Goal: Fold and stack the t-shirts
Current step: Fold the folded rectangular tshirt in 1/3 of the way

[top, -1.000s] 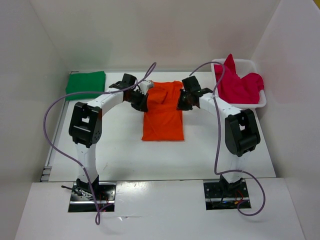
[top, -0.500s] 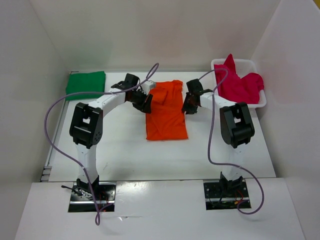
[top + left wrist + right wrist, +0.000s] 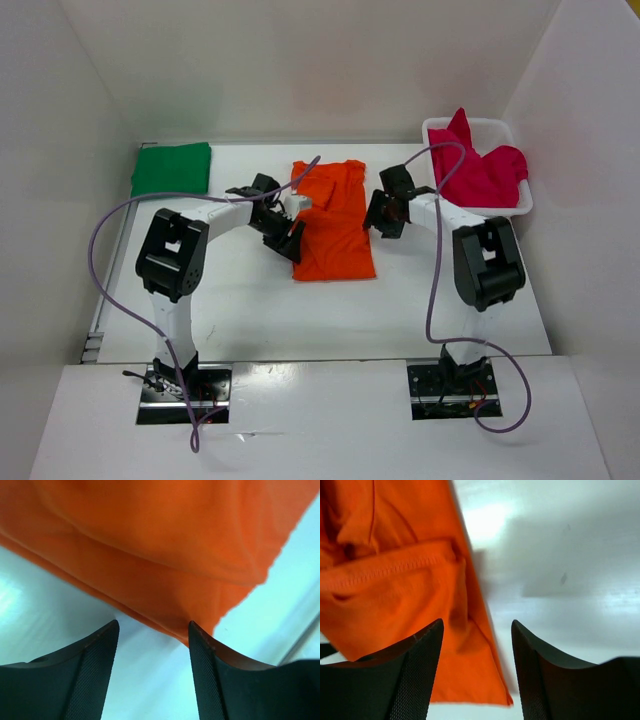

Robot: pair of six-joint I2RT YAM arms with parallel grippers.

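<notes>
- Finds the plain green cloth t-shirt (image 3: 172,168) folded flat at the far left corner of the white table (image 3: 250,300), in the same spot as a second ago; looks finished.
- Shows the left gripper (image 3: 153,625) freshly let go: clamped on orange cloth a second ago, now jaws parted about midway, gripping nothing, low over the table with the hem just ahead of the fingertips.
- Places the plain orange cloth t-shirt (image 3: 335,225) mid-table between both grippers, released and lying as a long folded strip, far end rumpled, near end squarer.
- Shows the right gripper (image 3: 477,622) likewise opened since a second ago, jaws apart and empty, drawn back just beside the strip's right edge.
- Leaves the magenta-red cloth t-shirt (image 3: 480,170) heaped unfolded in the white plastic mesh basket (image 3: 500,212) at far right, unmoved.
- Reads as one lengthwise fold laid down and dropped; probably still needs a crosswise fold, then stacking, then the magenta-red one.
</notes>
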